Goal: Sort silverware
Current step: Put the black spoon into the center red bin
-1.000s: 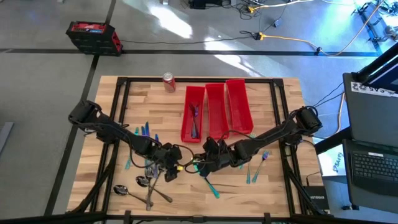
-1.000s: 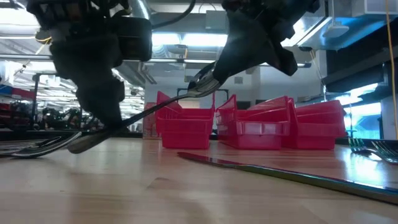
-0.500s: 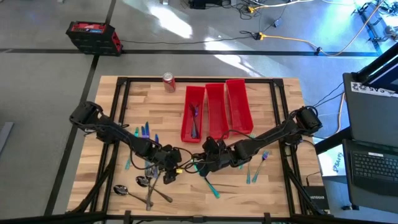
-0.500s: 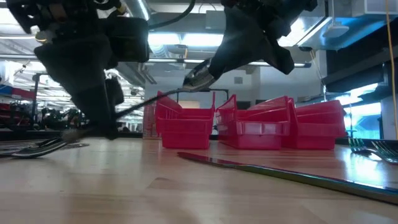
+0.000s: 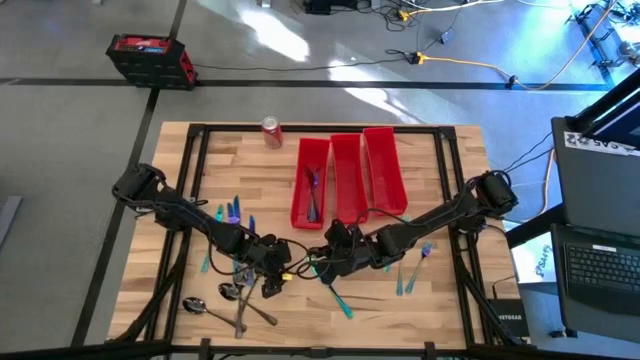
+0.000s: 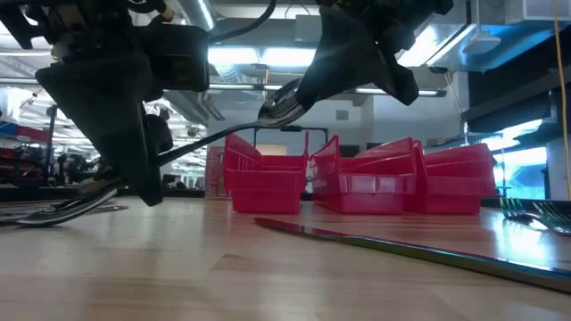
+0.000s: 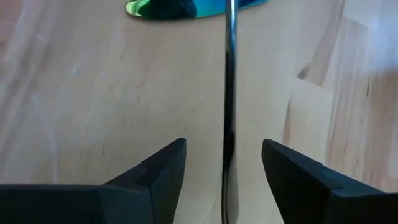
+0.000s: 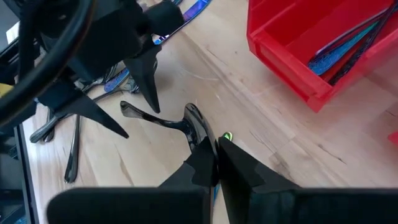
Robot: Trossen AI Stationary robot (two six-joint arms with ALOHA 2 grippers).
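Most of the silverware is not yet sorted. At the left of the surface (image 5: pixel 440 310) a few teal forks and knives (image 5: pixel 232 210) lie loose, and nearer the front edge a cluster of dark spoons (image 5: pixel 232 300) waits.

The left gripper (image 5: pixel 268 285) hangs low just right of that cluster. Its fingers (image 7: pixel 155 174) stand apart with a slim dark handle (image 7: pixel 230 93) running between them, and they do not look closed on it.

Just beside it, near the middle of the surface, the right gripper (image 5: pixel 338 250) is closed tight on a dark spoon (image 8: pixel 161 121). It grips the spoon by one end, while the far end slopes down toward the left gripper. It looks like a hand-over or a lift toward the bins.

Behind them stand three red bins. The left bin (image 5: pixel 310 182) already holds a few blue-purple pieces. I see nothing in the middle bin (image 5: pixel 347 178) or the right bin (image 5: pixel 384 170).

On the right, more teal pieces (image 5: pixel 412 270) lie loose. A teal one (image 5: pixel 340 298) rests in front of the right gripper.
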